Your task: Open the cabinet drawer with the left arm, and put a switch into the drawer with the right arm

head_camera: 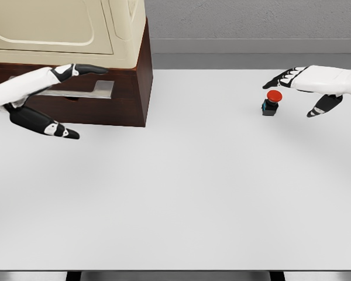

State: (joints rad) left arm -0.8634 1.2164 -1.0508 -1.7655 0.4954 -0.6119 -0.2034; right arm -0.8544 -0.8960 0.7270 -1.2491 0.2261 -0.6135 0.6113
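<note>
Tabletop (181, 199) fills most of the view, plain white and matte, with a grey wall (251, 20) behind its far edge. At the far left stands a dark wooden cabinet (137, 76) with a cream top (its drawer (76, 91) with a metal handle appears closed), and the left hand (44, 105) hovers before it, fingers spread and holding nothing. A red-capped push-button switch (271, 102) sits on the table at far right, the right hand (310, 88) close over it, fingers apart and not gripping.

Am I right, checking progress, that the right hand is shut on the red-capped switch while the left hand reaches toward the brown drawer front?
Not quite: the head view shows the right hand open beside the red-capped switch, not grasping it. The left hand does reach toward the brown drawer front.
</note>
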